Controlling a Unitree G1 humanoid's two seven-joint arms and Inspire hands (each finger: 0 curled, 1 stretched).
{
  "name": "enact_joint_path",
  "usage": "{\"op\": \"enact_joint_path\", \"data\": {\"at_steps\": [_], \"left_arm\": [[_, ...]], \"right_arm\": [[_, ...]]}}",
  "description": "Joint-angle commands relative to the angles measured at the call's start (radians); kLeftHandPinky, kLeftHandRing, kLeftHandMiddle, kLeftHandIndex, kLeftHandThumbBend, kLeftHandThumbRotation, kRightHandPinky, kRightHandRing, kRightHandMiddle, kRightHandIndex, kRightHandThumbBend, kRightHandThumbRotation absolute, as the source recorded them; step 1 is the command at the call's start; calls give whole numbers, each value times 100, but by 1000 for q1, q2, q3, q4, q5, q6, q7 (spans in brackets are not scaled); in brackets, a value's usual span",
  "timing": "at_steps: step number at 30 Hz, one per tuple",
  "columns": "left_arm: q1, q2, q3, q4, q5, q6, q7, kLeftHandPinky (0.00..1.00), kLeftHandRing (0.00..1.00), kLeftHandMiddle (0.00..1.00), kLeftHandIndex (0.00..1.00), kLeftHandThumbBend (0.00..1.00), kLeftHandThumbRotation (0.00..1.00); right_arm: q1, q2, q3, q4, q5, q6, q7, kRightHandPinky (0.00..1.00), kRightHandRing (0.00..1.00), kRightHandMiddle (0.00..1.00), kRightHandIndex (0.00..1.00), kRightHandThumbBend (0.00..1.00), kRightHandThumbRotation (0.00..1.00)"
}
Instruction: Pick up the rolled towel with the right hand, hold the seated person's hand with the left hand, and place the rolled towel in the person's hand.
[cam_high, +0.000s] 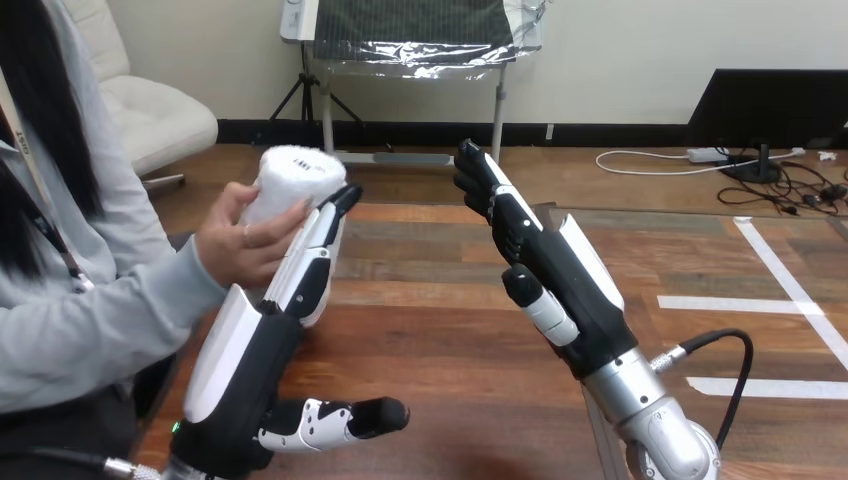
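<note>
Towel: the rolled towel (295, 180) is white and stands roughly upright in the person's hand (245, 245) at the head view's upper left, lifted well clear of the table (440, 340).
Person's hand: its fingers and thumb wrap round the upper-middle part of the roll, and a grey sleeve leads off toward the left edge.
Left hand: the left hand (250, 350) comes in from the bottom left. Its fingers (320, 238) are stretched out straight along the far side of the person's hand and the side of the towel (touching them as far as can be seen, not curled round either). The thumb juts out sideways, well above the table.
Right hand: the right hand (560, 280) is held up in the middle of the view, well apart from the towel. Its fingers are loosely extended with a slight bend and grasp nothing.
Table: brown wooden boards lie under both arms.
</note>
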Motion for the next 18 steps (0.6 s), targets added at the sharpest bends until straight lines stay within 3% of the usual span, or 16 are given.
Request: {"op": "enact_joint_path", "data": {"at_steps": [1, 14, 18], "left_arm": [[-28, -18, 2, 12, -44, -32, -14, 100, 100, 100, 100, 100, 87], [-33, -34, -3, 47, -140, -72, -83, 100, 100, 100, 100, 100, 80], [-34, -36, -6, 53, -168, -88, -102, 100, 100, 100, 100, 100, 79]], "right_arm": [[-19, 4, -26, -39, 30, -26, -2, 100, 100, 100, 100, 100, 100], [0, 11, -23, -54, 77, -46, 31, 100, 100, 100, 100, 100, 100], [10, 8, -23, -61, 64, -54, 18, 100, 100, 100, 100, 100, 100]]}}
